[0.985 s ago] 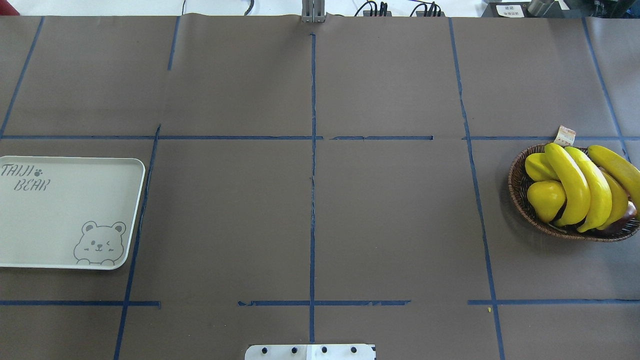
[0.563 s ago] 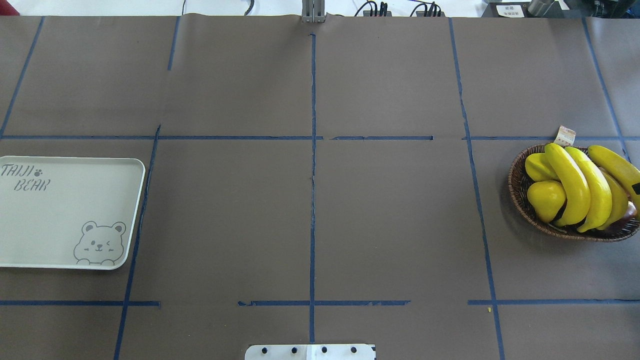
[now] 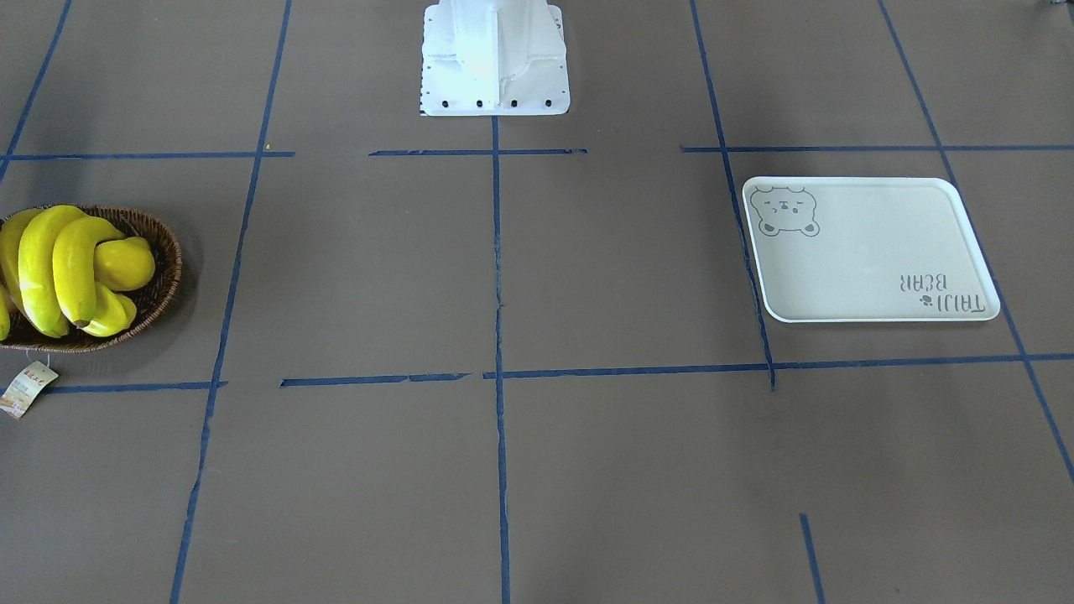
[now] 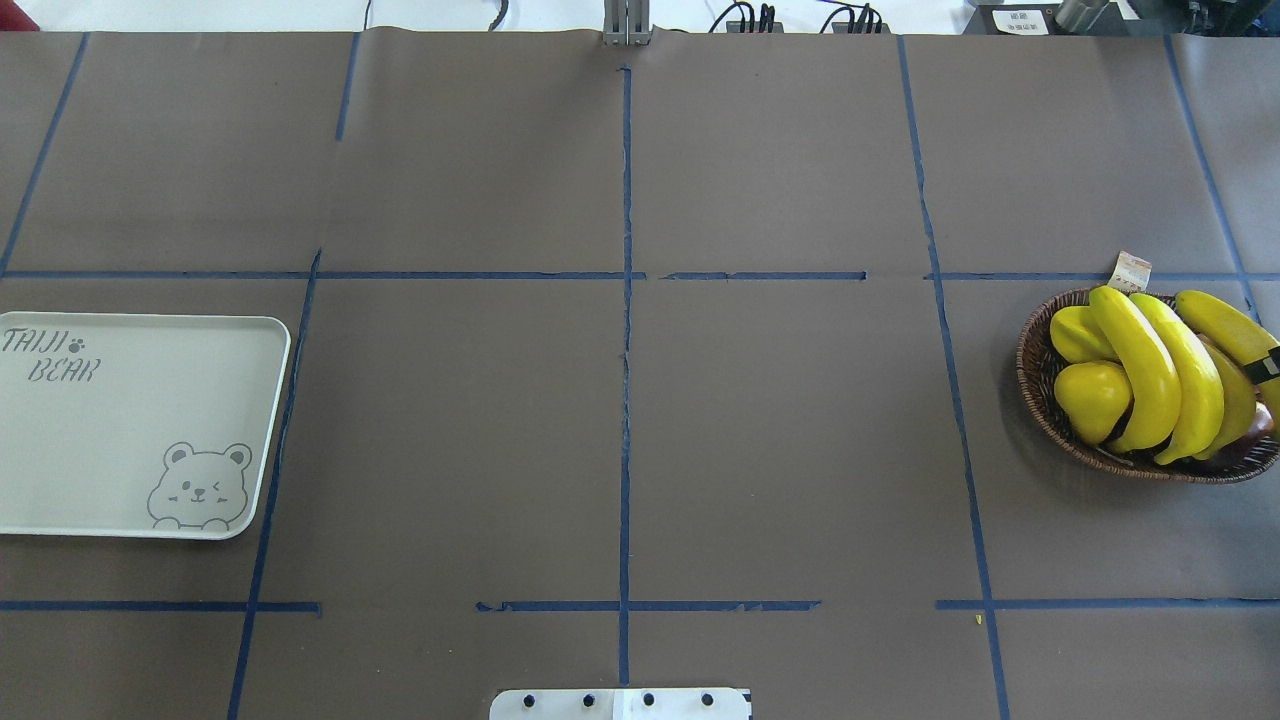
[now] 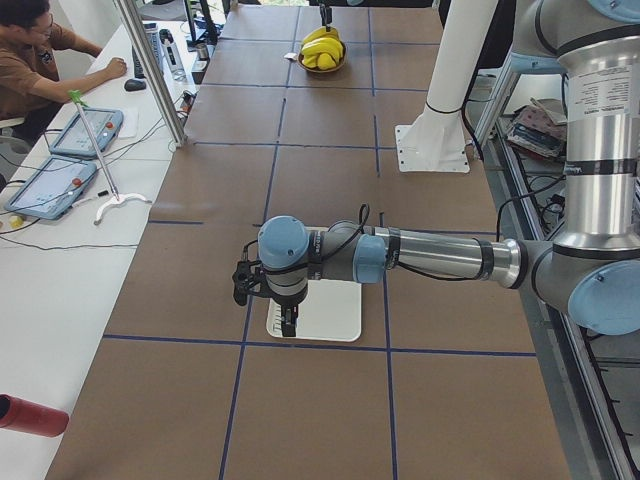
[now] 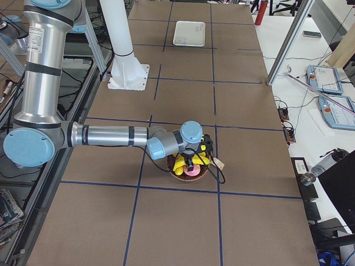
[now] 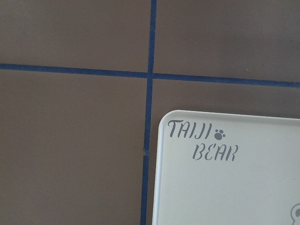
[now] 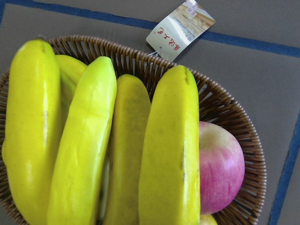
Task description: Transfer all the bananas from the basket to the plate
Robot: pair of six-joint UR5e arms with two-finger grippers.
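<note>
right wrist close above basket (image 8: 216, 108); overhead shares it

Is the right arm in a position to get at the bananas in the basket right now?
Probably yes: the right gripper hangs over the basket, and the bananas lie on top, with nothing covering them.

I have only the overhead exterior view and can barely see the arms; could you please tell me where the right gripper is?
Observer: The right gripper hangs just above the basket, over the bananas; I cannot tell whether it is open.
Operator: Thank you. And the left gripper?
Observer: The left gripper hangs over the plate, which has nothing on it.
Operator: Is there anything in the basket besides yellow fruit?
Observer: Yes, a pink apple lies beside the bananas.
</note>
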